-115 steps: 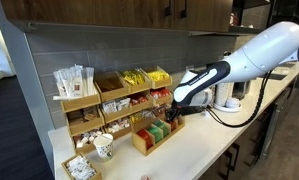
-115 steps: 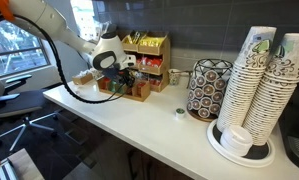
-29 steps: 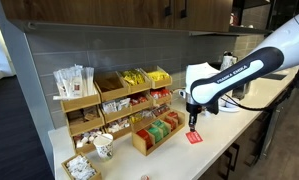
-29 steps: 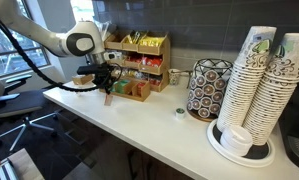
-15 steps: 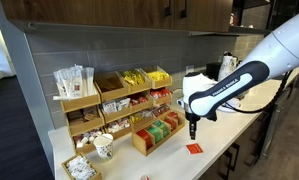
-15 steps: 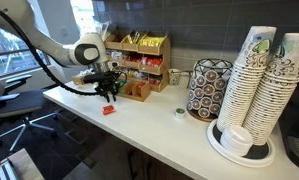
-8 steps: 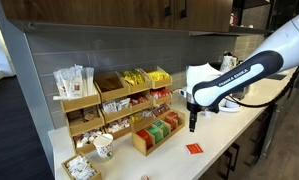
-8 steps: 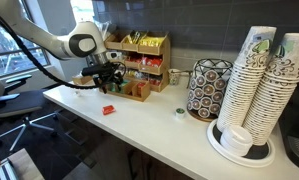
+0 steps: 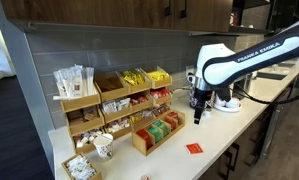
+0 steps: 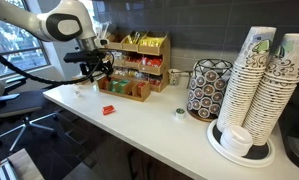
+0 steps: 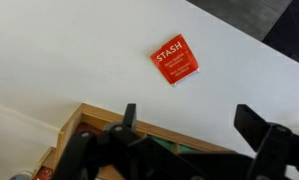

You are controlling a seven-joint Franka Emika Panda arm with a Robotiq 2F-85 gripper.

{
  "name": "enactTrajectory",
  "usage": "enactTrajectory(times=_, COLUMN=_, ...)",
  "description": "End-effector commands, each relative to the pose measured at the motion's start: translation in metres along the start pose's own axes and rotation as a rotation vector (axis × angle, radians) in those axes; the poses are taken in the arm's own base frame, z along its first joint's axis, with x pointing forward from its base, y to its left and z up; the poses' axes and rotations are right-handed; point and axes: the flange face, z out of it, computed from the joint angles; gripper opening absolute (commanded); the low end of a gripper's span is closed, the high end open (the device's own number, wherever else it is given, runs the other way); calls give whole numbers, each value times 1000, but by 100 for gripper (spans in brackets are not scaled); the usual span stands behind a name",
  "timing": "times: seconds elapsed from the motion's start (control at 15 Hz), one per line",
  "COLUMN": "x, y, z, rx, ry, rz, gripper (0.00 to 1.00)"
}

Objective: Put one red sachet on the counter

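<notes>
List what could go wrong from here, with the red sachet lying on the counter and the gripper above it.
1. The red sachet lies flat near the front edge of the counter. A brush from the arm or a draught might slide it off.
2. The open gripper hangs close over the wooden organizer. A careless sideways move might clip it and spill packets.

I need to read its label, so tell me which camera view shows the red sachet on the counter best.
The wrist view: the red sachet lies flat on the counter, large enough that its white STASH lettering reads. In both exterior views it is only a small red speck, label unreadable.
</notes>
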Motion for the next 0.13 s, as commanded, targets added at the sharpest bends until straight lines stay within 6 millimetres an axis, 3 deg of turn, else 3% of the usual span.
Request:
enactTrajectory(times=0.0, x=-2, y=-2, z=-7, rx=8, ry=5, rz=6, gripper=100)
enactTrajectory(times=0.07, x=-4, y=-3, z=-13, rx=12, ry=10, rz=9, gripper=100)
